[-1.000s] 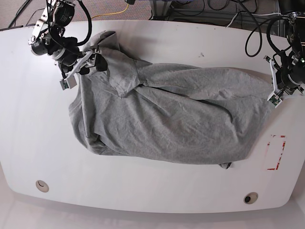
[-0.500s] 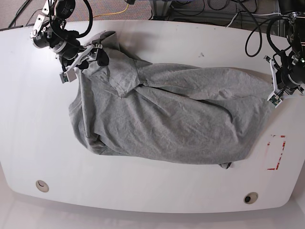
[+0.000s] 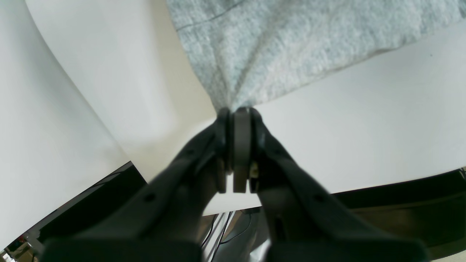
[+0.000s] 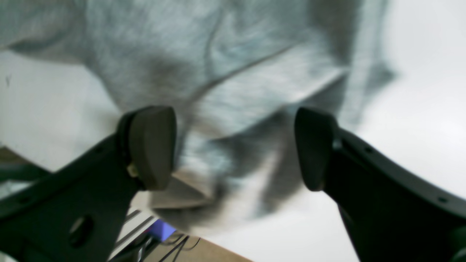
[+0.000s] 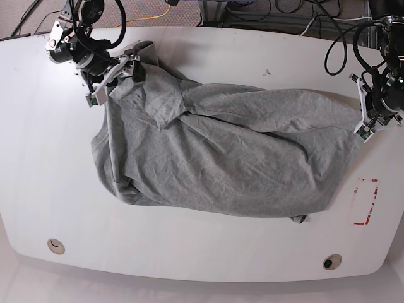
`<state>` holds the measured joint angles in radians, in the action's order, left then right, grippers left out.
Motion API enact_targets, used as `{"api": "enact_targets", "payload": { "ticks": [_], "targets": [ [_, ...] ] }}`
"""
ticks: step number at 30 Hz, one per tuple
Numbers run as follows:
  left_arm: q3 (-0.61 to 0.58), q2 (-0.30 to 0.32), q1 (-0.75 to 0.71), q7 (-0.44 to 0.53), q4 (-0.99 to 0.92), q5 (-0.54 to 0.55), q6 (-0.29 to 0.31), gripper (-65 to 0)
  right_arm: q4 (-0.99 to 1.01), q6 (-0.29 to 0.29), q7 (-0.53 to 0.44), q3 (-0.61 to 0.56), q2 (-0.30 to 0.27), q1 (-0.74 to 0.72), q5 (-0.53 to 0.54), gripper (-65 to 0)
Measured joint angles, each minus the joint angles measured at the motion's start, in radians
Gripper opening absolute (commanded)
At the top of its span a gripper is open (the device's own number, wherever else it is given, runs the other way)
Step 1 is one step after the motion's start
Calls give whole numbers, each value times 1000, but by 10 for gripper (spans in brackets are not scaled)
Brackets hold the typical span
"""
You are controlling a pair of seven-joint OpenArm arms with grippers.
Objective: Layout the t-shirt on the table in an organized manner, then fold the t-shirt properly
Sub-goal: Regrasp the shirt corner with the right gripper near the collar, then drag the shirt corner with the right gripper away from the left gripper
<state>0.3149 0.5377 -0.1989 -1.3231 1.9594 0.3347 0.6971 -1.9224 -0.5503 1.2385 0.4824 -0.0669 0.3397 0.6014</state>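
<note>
The grey t-shirt lies wrinkled and bunched across the white table, with no lettering showing. My left gripper is at the shirt's right end, by the table's right edge. In the left wrist view the left gripper is shut on a corner of the t-shirt. My right gripper hovers over the shirt's far-left corner. In the right wrist view the right gripper is open, with blurred folds of the t-shirt between its fingers.
A red rectangular outline mark sits near the right edge below the left arm. Two round holes are near the front edge. Cables lie beyond the far edge of the table.
My right gripper has moved toward the far edge and slightly right, onto the shirt's far-left corner. The left arm and the shirt's body have stayed put.
</note>
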Motion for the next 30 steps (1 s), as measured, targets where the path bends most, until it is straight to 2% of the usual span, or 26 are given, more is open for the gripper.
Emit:
{"api": "enact_targets", "payload": {
  "ticks": [4,6,8,11,14,16,20,25,30],
  "targets": [
    [0,0,0,0,0,0,0,-650,0,0,-2,-13,7,-1,4,-170],
    [0,1,0,0,-1,0,0,-650,0,0,-4,-13,6,-1,4,-206],
    [0,0,0,0,-1,0,0,-650,0,0,-4,-13,5,-1,3,-273],
    [0,-1,0,0,-1,0,0,-650,0,0,-4,-12,5,-3,-4,-420],
    [0,-2,0,0,-1,0,0,-650,0,0,-4,-13,6,-6,-3,-536],
    [0,-1,0,0,-1,0,0,-650,0,0,-5,-13,6,-7,-2,-575],
    [0,-2,0,0,-1,0,0,-650,0,0,-4,-13,2,-8,0,-588],
    [0,-2,0,0,-1,0,0,-650,0,0,-4,-13,0,-9,0,-650],
    [0,-2,0,0,-1,0,0,-650,-1,-59,-2,-13,1,-6,0,-650]
  ]
}}
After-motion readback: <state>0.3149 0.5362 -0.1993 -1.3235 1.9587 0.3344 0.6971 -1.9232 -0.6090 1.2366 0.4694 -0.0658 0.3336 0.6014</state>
